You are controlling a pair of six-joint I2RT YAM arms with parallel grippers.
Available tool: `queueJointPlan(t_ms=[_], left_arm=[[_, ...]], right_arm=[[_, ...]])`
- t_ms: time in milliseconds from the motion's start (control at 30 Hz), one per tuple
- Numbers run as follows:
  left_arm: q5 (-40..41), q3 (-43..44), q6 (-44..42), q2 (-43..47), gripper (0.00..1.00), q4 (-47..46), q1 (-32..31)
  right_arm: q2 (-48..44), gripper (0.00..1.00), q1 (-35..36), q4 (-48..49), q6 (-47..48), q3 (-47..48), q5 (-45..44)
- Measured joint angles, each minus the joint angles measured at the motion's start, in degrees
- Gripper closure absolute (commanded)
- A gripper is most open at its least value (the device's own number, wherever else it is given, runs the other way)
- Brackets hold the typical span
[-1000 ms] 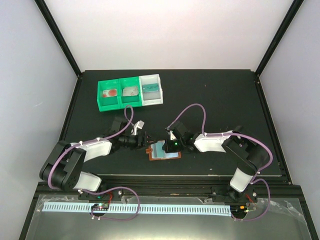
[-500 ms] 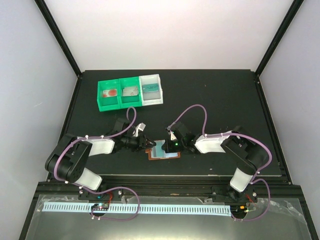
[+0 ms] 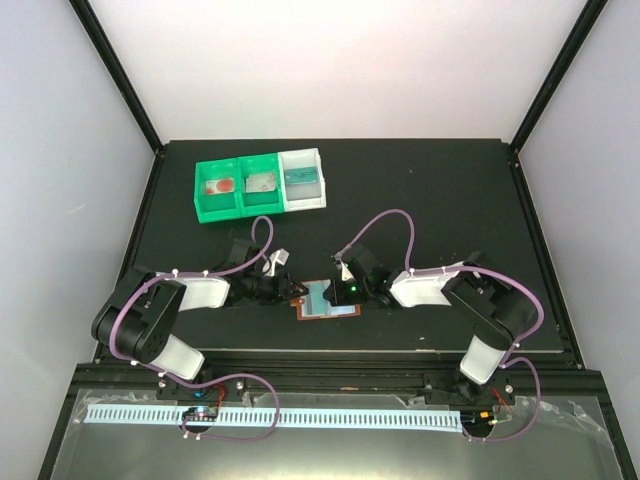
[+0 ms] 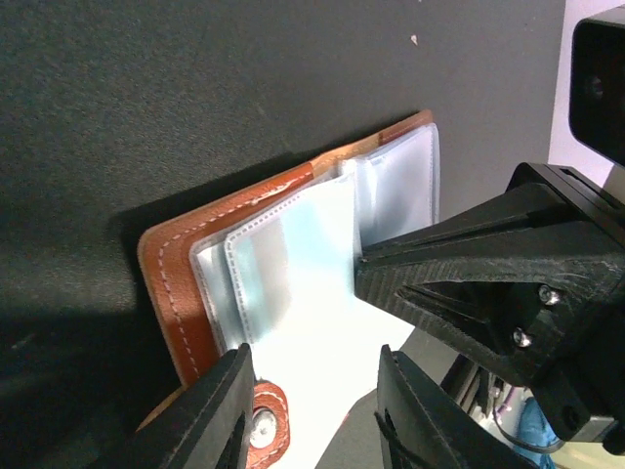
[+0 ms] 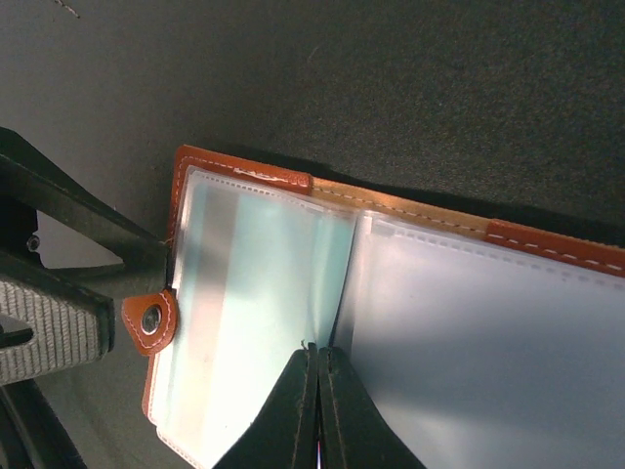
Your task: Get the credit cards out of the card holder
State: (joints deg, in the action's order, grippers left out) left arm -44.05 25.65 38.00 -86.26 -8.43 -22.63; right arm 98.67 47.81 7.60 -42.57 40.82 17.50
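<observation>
Plainly, the credit cards (image 5: 244,283) are not yet out. A pale blue one shows through the clear pocket on the tab side of the card holder (image 3: 325,300). The holder lies spread open near the front edge of the counter (image 3: 430,190), between the two arms.

The step in hand looks like getting hold of a card at the holder's edge while the holder is pinned. To do it well, the right pincer (image 5: 314,354), clenched with nothing between its tips, should bear down on the fold between the two pockets so the holder cannot slide or flip. The pull should then run along the pocket, low and slow. A thin, slick card can slip from the fingers or drag the whole holder along. Catching the clear sleeve or the tab (image 5: 148,318) together with the card is the likely fault.

The left pincer (image 4: 312,366) sits at the holder's outer short edge. Its fingers are partway apart, one on either side of the snap tab, with the pocket's pale edge in the gap. Whether it pinches anything I cannot tell. The right pincer's tips appear to rest on the middle of the holder, coming from the opposite side. The green and white bins (image 3: 260,182) stand side by side, at the back left of the counter.
</observation>
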Motion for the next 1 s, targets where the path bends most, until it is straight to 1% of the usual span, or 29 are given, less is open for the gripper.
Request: queueJointPlan(t_ms=[500, 767, 1000], left_arm=[[0.48, -0.09, -0.42, -0.92, 0.61, -0.83, 0.0], [-2.51, -0.24, 2.62, -3.78, 0.61, -5.6, 0.0], [-4.61, -0.35, 4.37, -3.74, 0.61, -7.56, -0.83]], right_arm=[[-0.04, 0.99, 0.0, 0.85, -0.22, -0.46, 0.0], [-0.13, 0.99, 0.0, 1.2, -0.22, -0.7, 0.02], [-0.17, 0.99, 0.0, 1.92, -0.22, -1.07, 0.0]])
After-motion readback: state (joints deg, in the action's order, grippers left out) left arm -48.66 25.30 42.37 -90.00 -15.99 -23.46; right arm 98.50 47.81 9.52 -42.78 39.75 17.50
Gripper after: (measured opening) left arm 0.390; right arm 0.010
